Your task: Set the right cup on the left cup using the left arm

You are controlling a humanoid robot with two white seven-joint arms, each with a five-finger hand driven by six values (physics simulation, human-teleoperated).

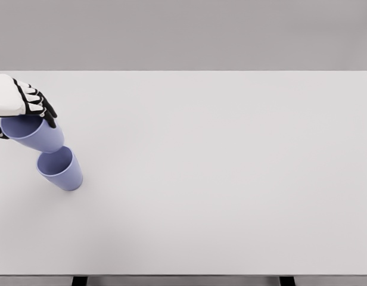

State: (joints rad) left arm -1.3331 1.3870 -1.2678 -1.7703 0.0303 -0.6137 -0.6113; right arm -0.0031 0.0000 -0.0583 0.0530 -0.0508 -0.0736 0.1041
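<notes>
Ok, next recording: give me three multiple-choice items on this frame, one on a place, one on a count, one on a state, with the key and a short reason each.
1. Where on the table are the cups?
A. Far right
B. Centre
C. Left side

2. How many cups are in view?
A. One
B. Two
C. Three

3. What is the state of the held cup?
A. Lifted and tilted in the left hand
B. Lying on its side on the table, untouched
C. Turned upside down on the table

Key:
1 C, both cups sit near the table's left edge.
2 B, there is one held cup and one standing cup, both lavender-blue.
3 A, the left hand's fingers wrap its rim, and it hangs just up and left of the standing cup, with its base near that cup's rim.
</notes>
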